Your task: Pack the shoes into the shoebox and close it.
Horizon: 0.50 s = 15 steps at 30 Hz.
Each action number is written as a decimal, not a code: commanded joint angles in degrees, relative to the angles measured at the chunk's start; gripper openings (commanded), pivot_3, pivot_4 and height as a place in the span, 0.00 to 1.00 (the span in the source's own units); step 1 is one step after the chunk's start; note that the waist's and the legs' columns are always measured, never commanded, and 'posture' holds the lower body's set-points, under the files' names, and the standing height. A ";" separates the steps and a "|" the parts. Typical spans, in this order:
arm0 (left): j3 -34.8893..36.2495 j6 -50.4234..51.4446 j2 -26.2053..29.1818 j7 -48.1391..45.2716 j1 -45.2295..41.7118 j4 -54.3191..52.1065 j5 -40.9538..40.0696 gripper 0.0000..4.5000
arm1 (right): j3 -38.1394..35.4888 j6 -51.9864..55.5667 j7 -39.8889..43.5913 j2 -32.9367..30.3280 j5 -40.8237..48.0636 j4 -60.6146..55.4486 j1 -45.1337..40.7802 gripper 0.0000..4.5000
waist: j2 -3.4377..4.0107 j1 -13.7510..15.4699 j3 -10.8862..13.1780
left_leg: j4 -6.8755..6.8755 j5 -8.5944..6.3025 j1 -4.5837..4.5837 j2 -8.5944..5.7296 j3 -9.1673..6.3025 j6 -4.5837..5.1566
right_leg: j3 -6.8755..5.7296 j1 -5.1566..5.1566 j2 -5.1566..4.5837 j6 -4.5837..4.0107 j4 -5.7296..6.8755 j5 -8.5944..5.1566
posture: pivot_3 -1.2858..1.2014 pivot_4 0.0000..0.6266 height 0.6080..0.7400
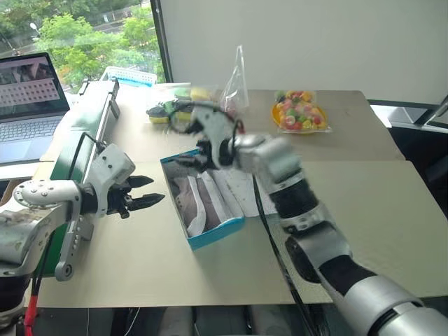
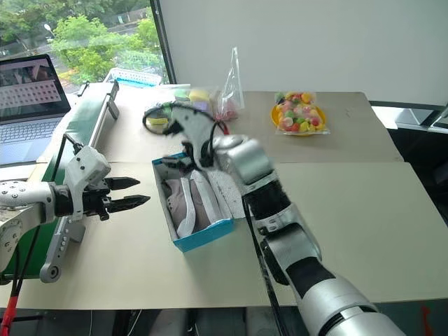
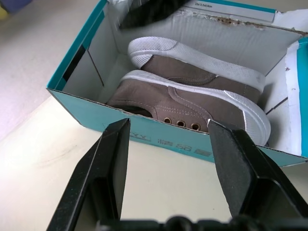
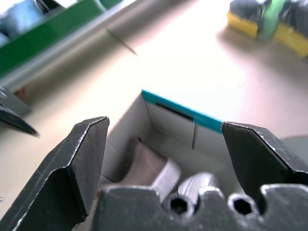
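Laptop (image 1: 28, 105) at far left edge of the table (image 1: 364, 224), lid up. Next to it a long green conveyor belt lying along the left side. Left gripper (image 1: 148, 192) hovers beside that conveyor belt, fingers parted, nothing in them, pointing at the near-left side of the shoebox (image 1: 210, 236) with a clear gap between.

Shoebox sits open at mid-table, blue outside, white inside. Both shoes (image 3: 192, 96) are in it, lying on their sides, one against the other, soles toward the lid side. Lid (image 1: 241, 189) is folded back flat on the table to the right of the box.

Right gripper (image 4: 163, 144) is above the far end of the box, jaws spread wide, released, holding nothing; its wrist view looks down into the box corner.

Behind: white basket (image 1: 129, 75) by the window, yellow-and-dark sponges (image 4: 267, 21), clear plastic bag (image 1: 236, 84), yellow bowl of wrapped coloured items (image 1: 301, 115) at far right.
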 commanded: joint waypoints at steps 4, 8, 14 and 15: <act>-6.51 -4.61 0.23 -5.88 -7.24 1.91 1.67 0.61 | 1.91 7.06 9.50 -17.78 5.60 -16.91 8.09 0.83 | -0.19 0.45 -1.80 | 0.05 -0.01 0.05 -0.12 0.07 0.00 | -0.17 0.33 -0.17 0.02 -0.46 -0.01 | 0.52 0.00 1.00; -10.98 -6.68 -0.82 -9.85 -12.59 5.61 3.19 0.61 | -5.03 17.80 11.75 -27.05 12.04 -29.22 11.76 0.53 | -0.17 -0.08 -1.81 | 0.20 0.13 0.22 -0.08 0.18 0.17 | 0.00 0.30 -0.04 -0.01 -0.20 0.01 | 0.52 0.00 1.00; -17.33 -11.28 -2.32 -15.82 -19.40 12.09 7.08 0.61 | -16.08 29.03 10.16 -31.36 18.49 -42.74 23.42 0.10 | -0.17 0.04 -2.45 | 0.19 0.10 0.49 -0.05 0.18 0.23 | 0.08 0.56 0.02 -0.01 -0.22 0.00 | 0.52 0.00 1.00; -18.01 -11.92 -2.66 -16.50 -20.44 13.30 7.73 0.61 | -16.38 29.07 9.17 -31.57 18.88 -44.40 26.11 0.01 | -0.19 0.27 -2.57 | 0.19 0.09 0.50 -0.05 0.19 0.24 | 0.10 0.62 0.02 -0.01 -0.27 0.00 | 0.52 0.00 1.00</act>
